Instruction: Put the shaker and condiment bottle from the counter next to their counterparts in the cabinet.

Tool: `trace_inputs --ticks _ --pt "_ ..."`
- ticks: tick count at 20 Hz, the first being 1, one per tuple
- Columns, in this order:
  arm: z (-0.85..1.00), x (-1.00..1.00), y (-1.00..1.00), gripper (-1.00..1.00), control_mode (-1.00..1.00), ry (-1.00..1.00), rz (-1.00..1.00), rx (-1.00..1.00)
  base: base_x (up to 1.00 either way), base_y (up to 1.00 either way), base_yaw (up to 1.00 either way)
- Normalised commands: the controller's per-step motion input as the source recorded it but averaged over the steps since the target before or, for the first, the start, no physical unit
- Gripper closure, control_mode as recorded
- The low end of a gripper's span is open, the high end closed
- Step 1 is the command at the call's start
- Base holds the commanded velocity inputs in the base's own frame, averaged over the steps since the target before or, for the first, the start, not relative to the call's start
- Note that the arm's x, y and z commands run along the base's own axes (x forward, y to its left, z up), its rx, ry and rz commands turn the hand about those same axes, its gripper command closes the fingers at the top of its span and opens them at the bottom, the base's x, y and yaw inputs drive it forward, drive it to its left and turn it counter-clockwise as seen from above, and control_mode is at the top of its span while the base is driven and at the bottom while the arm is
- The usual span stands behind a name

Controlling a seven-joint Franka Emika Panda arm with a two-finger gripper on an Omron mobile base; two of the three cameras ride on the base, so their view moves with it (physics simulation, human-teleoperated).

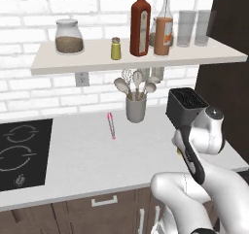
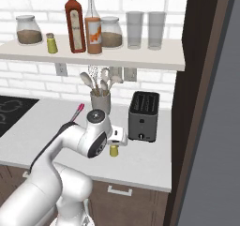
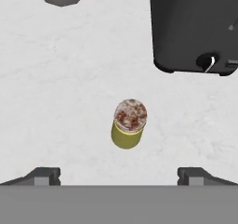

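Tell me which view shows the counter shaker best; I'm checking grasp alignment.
The hand view: the shaker stands in full sight on the counter, ahead of the open fingers. The right base view shows it small beside the hand; the left base view, a yellow sliver behind the arm.

The white arm is bent forward at the elbow and the wrist is turned downward over the worktop [image 3: 56, 79], so that the claw [image 3: 119, 174] is pointed straight down with its jaws spread wide apart, nothing being held between the two fingertips [image 3: 44, 175].
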Motion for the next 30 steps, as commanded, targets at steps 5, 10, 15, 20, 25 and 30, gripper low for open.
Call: trace_inputs --ticks 5,10,15,20,25,30 --pt "-0.13 0.18 0.00 -1.00 -1.00 0.00 0.00 0.00 0.00 0.00 0.00" --pt "-0.13 0.18 0.00 -1.00 -1.00 0.00 0.00 0.00 0.00 0.00 0.00" --pt "-0.17 0.11 0.00 -1.00 -1.00 0.01 0.00 0.00 0.00 0.00 0.00" --pt "-0.28 0.04 0.00 -1.00 -1.00 0.02 0.00 0.00 0.00 0.00 0.00" --pt "-0.28 0.07 0.00 -1.00 -1.00 0.01 0.00 0.00 0.00 0.00 0.00" --pt "-0.21 0.15 0.00 -1.00 -1.00 0.00 0.00 0.00 0.00 0.00 0.00"
